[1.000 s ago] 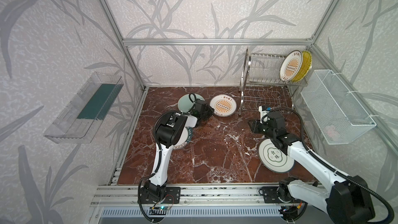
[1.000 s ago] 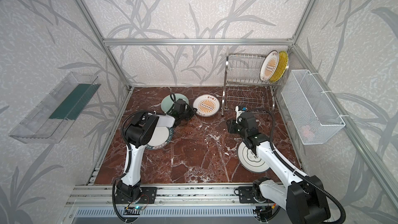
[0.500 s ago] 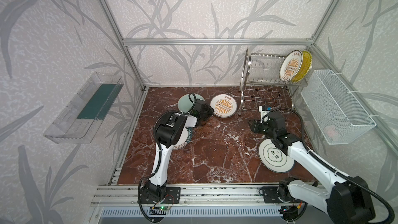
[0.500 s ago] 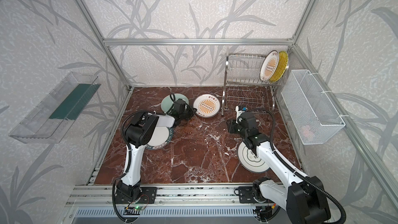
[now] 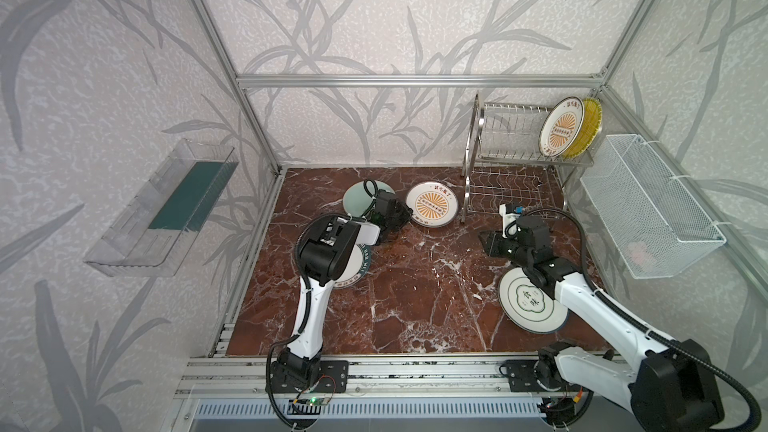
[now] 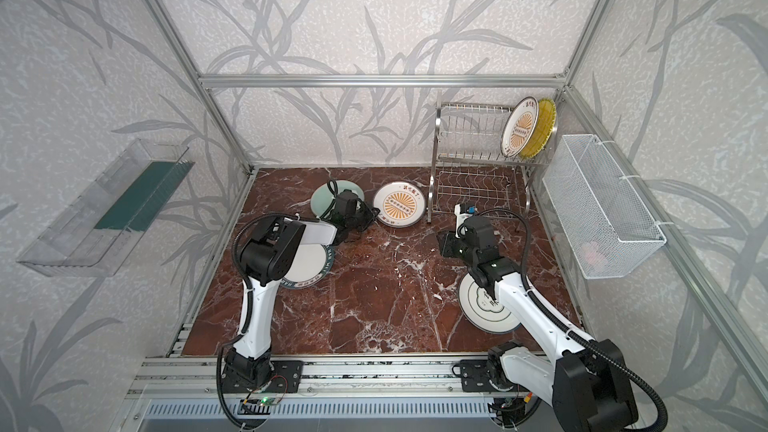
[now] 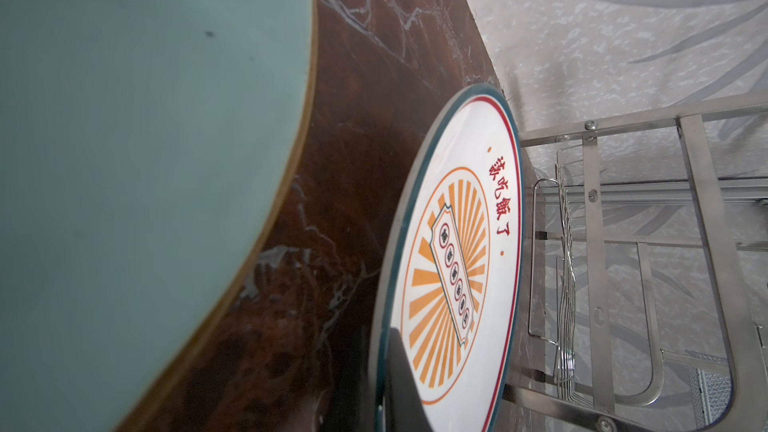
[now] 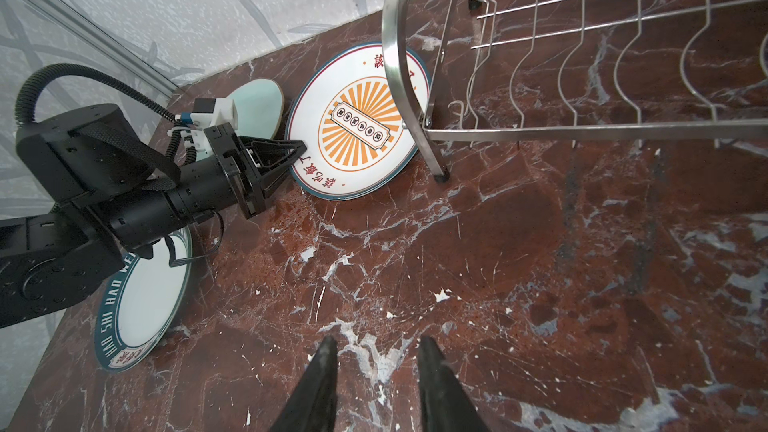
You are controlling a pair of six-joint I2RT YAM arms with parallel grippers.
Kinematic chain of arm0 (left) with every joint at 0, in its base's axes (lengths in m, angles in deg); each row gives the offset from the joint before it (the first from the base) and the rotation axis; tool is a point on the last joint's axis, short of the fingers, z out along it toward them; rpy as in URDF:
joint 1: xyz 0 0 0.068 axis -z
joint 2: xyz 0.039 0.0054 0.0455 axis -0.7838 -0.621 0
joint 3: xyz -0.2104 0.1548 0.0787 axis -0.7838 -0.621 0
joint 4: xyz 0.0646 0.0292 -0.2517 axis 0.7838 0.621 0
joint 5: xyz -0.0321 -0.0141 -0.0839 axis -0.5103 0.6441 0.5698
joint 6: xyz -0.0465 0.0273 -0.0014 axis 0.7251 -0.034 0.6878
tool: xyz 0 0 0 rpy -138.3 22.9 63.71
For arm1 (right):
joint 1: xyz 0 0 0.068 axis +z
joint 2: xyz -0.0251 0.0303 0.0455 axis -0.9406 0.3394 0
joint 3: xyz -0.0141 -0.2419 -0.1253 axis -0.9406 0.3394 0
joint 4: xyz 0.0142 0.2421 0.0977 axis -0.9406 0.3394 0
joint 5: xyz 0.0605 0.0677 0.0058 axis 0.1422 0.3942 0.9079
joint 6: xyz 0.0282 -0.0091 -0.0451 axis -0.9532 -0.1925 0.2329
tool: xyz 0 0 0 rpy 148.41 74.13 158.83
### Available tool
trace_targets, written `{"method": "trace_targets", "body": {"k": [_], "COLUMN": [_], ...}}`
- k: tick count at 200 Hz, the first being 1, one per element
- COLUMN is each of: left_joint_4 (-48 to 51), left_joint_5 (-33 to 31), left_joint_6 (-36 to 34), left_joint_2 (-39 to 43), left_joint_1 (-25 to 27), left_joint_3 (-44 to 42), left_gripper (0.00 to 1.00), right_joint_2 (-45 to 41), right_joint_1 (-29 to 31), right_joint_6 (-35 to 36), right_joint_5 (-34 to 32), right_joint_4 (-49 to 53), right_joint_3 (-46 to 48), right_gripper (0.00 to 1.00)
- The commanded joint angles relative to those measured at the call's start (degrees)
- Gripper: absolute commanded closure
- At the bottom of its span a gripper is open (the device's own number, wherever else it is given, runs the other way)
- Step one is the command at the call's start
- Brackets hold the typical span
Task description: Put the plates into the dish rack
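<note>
A white sunburst plate (image 5: 432, 204) (image 6: 399, 205) (image 8: 357, 126) lies on the marble floor beside the dish rack's (image 5: 515, 151) front leg. My left gripper (image 5: 409, 214) (image 8: 293, 151) (image 7: 383, 351) is shut on its near rim, with one finger (image 7: 401, 371) lying over the plate's face. A pale green plate (image 5: 359, 197) (image 7: 124, 139) lies just behind that gripper. The teal-rimmed lettered plate (image 5: 355, 274) (image 8: 141, 305) sits partly under the left arm. My right gripper (image 5: 486, 243) (image 8: 376, 353) hangs open and empty over bare floor. The cloud-emblem plate (image 5: 528, 301) lies under the right arm. Another sunburst plate (image 5: 561, 128) and a yellow plate (image 5: 592, 130) stand in the rack's upper tier.
A white mesh basket (image 5: 648, 209) hangs on the right wall and a clear plastic tray (image 5: 162, 209) on the left wall. The rack's lower tier (image 8: 602, 56) holds only wire prongs. Aluminium frame posts edge the floor.
The left jaws have pinched slightly tighter on the sunburst plate's rim. Both arms and all plates stay where they were.
</note>
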State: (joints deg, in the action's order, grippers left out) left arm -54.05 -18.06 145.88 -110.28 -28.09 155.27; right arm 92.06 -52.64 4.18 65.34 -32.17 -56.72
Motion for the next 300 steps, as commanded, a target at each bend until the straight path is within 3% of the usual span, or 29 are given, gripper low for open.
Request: {"method": "trace_targets", "body": {"k": [1,300], "left_joint_4": [2.7,1.1], "left_joint_5": [-0.6,4.5], "left_joint_6": [-0.9,-2.1], "left_joint_2": [2.0,12.6], "left_joint_1": [-0.3,-1.4], "left_joint_3": [-1.5,-5.1], "left_gripper": [0.98,1.00], "right_joint_2": [0.4,0.1], "right_joint_1": [-0.2,-0.1], "right_joint_6": [-0.1,-1.1], "right_joint_5": [0.4,0.4], "right_joint_4": [-0.1,-0.4], "right_joint_3": [-0.8,-0.3], "right_gripper": [0.67,0.67]}}
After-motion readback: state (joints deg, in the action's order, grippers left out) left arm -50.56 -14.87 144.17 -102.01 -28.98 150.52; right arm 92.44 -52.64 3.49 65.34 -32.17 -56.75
